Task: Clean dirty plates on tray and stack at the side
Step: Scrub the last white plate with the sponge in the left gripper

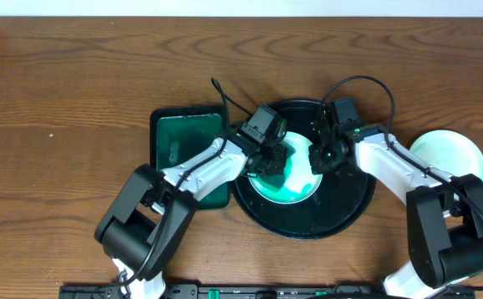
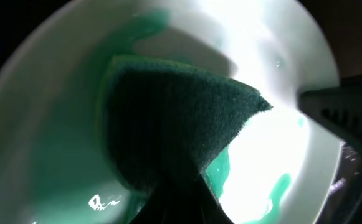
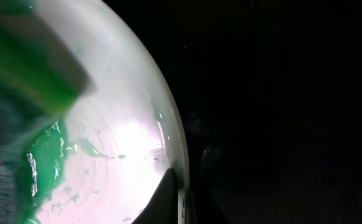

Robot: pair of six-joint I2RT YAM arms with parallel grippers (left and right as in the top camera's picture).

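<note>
A white plate [image 1: 293,184] with teal-green smears lies on the large round black tray [image 1: 341,218]. My left gripper [image 1: 268,160] is shut on a dark green sponge [image 2: 174,118] pressed onto that plate [image 2: 50,124]. My right gripper [image 1: 319,158] is shut on the plate's rim [image 3: 177,168], one finger on the inside of the rim [image 3: 165,196]. In the right wrist view the plate [image 3: 124,143] shows wet drops and green smears, with the sponge [image 3: 25,68] at the left. Another white, green-tinted plate [image 1: 450,154] lies on the table at the right.
A rectangular dark green tray [image 1: 179,141] with green liquid sits left of the black tray, partly under my left arm. Brown wooden table [image 1: 58,100] all around.
</note>
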